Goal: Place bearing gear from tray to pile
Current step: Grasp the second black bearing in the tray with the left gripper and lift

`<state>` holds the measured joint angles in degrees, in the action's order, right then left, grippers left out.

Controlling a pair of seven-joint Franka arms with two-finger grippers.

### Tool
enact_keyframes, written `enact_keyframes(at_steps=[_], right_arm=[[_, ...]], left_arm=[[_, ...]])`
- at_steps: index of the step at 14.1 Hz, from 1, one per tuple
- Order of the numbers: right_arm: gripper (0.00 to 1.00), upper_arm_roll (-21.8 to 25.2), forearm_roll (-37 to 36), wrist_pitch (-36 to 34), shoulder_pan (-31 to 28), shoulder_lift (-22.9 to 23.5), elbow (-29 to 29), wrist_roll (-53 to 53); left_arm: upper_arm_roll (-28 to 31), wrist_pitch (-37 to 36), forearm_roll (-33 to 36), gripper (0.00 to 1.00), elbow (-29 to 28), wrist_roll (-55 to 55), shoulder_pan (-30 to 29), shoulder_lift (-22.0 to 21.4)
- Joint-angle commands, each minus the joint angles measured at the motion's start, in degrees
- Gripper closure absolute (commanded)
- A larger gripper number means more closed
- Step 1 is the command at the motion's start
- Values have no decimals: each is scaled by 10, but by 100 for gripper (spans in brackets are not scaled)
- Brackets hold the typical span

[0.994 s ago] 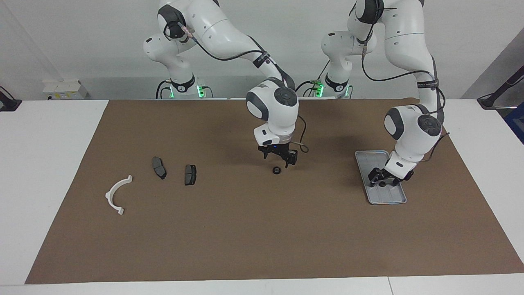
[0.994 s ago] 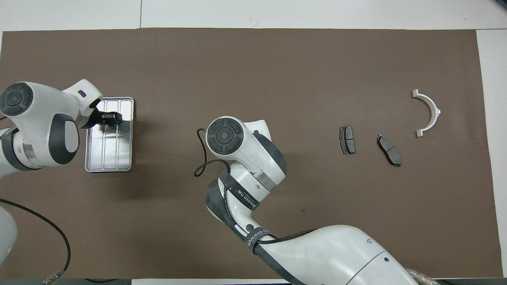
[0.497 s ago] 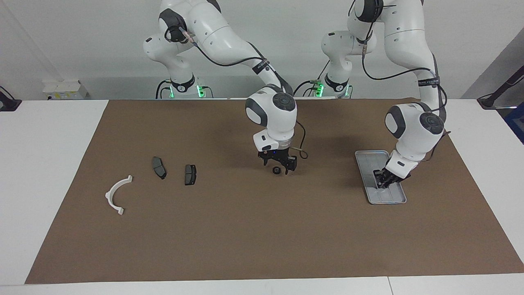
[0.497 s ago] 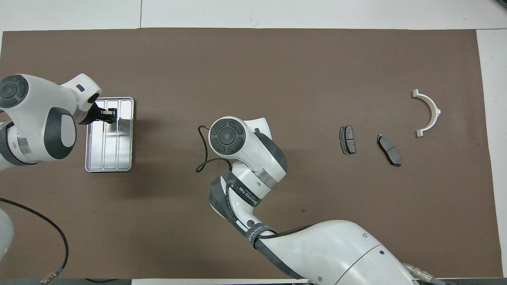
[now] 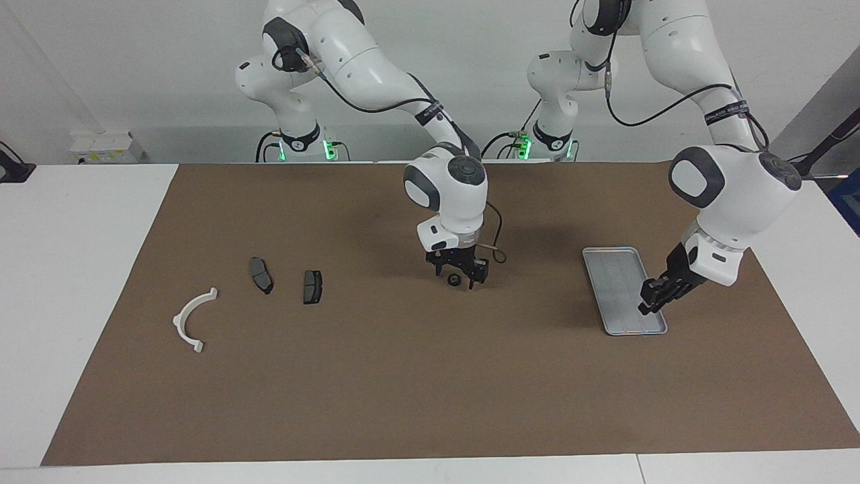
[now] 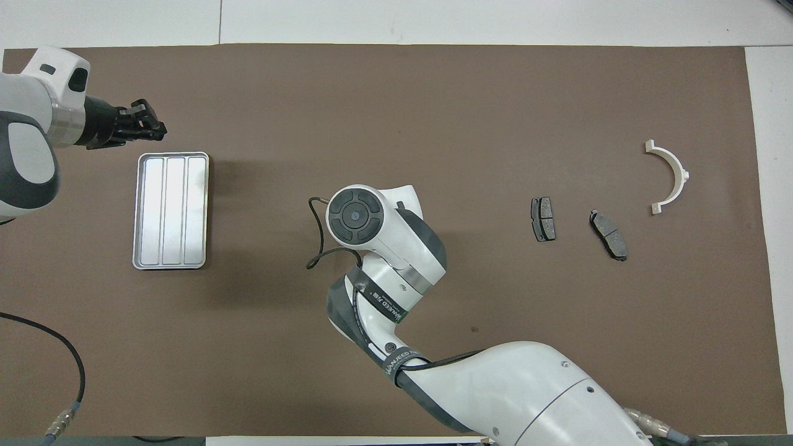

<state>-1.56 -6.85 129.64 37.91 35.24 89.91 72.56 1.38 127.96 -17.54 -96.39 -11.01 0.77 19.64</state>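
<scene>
A small black bearing gear (image 5: 455, 280) lies on the brown mat mid-table. My right gripper (image 5: 459, 274) is low over it, open, with one finger on each side; in the overhead view its own wrist (image 6: 353, 214) hides it. The silver ribbed tray (image 5: 621, 323) lies toward the left arm's end and shows bare in the overhead view (image 6: 173, 210). My left gripper (image 5: 650, 304) is raised over the tray's edge, fingers together on a small dark gear. The pile is a white arc (image 5: 177, 321) and two dark brake pads (image 5: 261, 274) (image 5: 312, 286).
The brown mat (image 5: 403, 390) covers most of the white table. In the overhead view the arc (image 6: 680, 173) and pads (image 6: 543, 218) (image 6: 609, 234) lie toward the right arm's end. The left gripper (image 6: 152, 124) shows just past the tray's end.
My left gripper closed inside the tray, then rose and swung out past the tray's edge; the tray now shows bare. My right gripper sank lower around the gear on the mat.
</scene>
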Motion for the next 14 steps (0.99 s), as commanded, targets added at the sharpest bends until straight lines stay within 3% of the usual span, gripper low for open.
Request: enact_keyframes(at_steps=[1,6,8,9,11,13,14], right_arm=[[8,-4,-19,23,-3,4,6,19],[20,-4,-19,24,1,4,14,20],[28,-4,-17,19,2,4,13,20],[35,-5,-13,15,2,3,12,20],[56,-5,-11,11,1,1,11,19],[100,-5,-10,10,-2,2,7,16],[100,-5,-10,9,-3,2,6,15]], left_arm=[[2,34,-14,100,-3,-84,9,-3],[4,63,8,100,-52,-56,29,-18],[3,131,8,100,-76,-139,49,-17],[2,190,8,100,-93,-189,62,-13],[2,230,8,100,-114,-211,74,-9],[3,230,8,100,-115,-211,74,-8],[3,230,8,100,-115,-210,74,-8]])
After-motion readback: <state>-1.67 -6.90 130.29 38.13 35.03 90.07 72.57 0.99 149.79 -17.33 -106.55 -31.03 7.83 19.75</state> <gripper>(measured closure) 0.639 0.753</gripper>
